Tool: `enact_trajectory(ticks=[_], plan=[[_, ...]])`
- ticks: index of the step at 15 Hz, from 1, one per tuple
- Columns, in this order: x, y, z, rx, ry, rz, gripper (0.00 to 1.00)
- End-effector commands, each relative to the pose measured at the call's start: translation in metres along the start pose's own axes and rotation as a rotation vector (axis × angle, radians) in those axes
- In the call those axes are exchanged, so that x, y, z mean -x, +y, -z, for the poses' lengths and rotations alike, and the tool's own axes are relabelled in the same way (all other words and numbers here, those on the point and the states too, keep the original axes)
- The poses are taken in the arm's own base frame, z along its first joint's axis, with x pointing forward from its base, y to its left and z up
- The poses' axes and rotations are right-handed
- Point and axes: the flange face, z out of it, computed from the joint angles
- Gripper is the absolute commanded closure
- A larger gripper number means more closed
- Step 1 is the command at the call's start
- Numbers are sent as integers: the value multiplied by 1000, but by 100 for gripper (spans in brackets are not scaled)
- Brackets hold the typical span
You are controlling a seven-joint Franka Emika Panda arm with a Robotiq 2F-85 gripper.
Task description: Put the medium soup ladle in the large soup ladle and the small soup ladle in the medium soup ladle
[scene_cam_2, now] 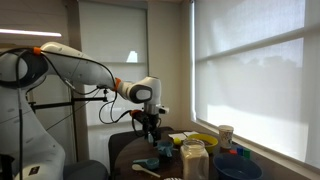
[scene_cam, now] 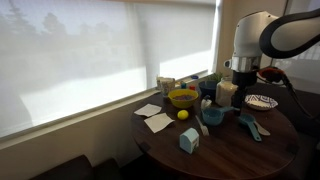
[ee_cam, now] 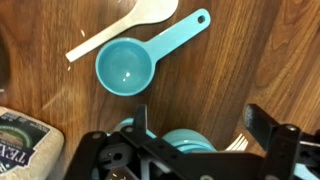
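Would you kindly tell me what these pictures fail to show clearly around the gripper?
- Wrist view: teal scoop beneath the gripper, mostly hidden by the gripper's body; size unclear.
- Wrist view: labelled jar, cut off at the frame's corner.
- Exterior view: foreground jar blocks whatever stands behind it.

The white arm (scene_cam_2: 85, 70) reaches in from the left, and its claw (scene_cam_2: 150, 126) hangs low over the dark tabletop (scene_cam_2: 126, 156). Nearest me stands a jar (scene_cam_2: 193, 160), with a yellow bowl (scene_cam_2: 204, 140) just behind it and a cup (scene_cam_2: 226, 135) beside the bowl, toward the window blinds (scene_cam_2: 255, 80). A teal thing (scene_cam_2: 165, 150) sits near the claw, too small to make out.
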Motion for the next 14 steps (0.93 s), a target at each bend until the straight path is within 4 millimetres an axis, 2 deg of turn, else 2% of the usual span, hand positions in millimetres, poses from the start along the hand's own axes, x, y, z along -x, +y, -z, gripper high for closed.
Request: enact_trajectory(ticks=[1,5,8,14], plan=[[34,4,-2,0,-16,-142,0],[57,7,-7,38,-42,-230,0],[68,10,-19,35,-14,-246,0],[71,15,-46,16,56,-299,0]])
